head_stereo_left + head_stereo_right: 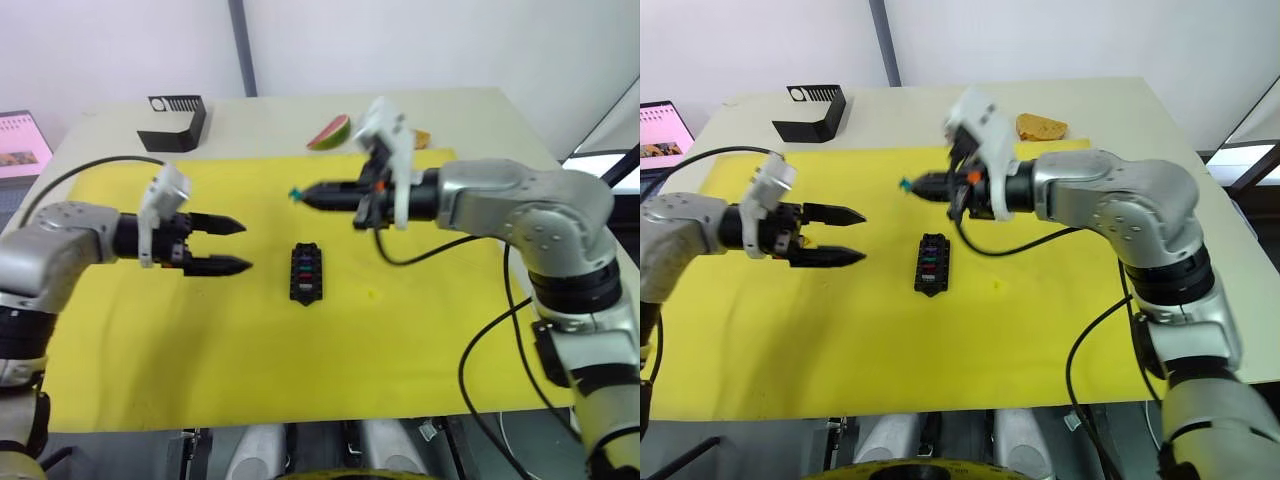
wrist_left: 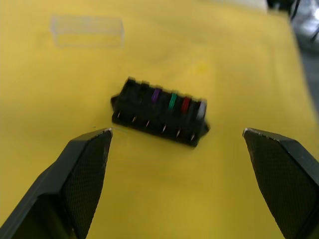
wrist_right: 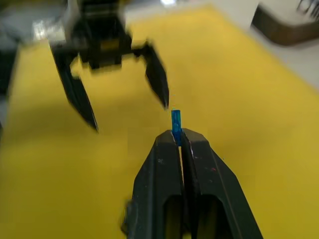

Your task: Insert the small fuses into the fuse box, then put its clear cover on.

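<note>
On the yellow mat (image 1: 200,380) covering the tabletop, the fuse box (image 1: 304,271) lies at centre with four fuses seated. The right pincer (image 1: 303,195), at its 12 o'clock, is clenched on a teal fuse (image 3: 176,120); the left pincer (image 1: 238,245), at 9 o'clock, hangs released. Insertion seems in hand: next comes lowering the fuse's blades into an empty slot.

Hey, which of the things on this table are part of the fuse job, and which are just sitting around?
Part of the job:
- fuse box, some fuses already in
- teal fuse pinched in the right claw
- clear cover on the yellow mat
- left claw, open

Lying about:
- black angular holder
- watermelon slice
- bread piece
</note>
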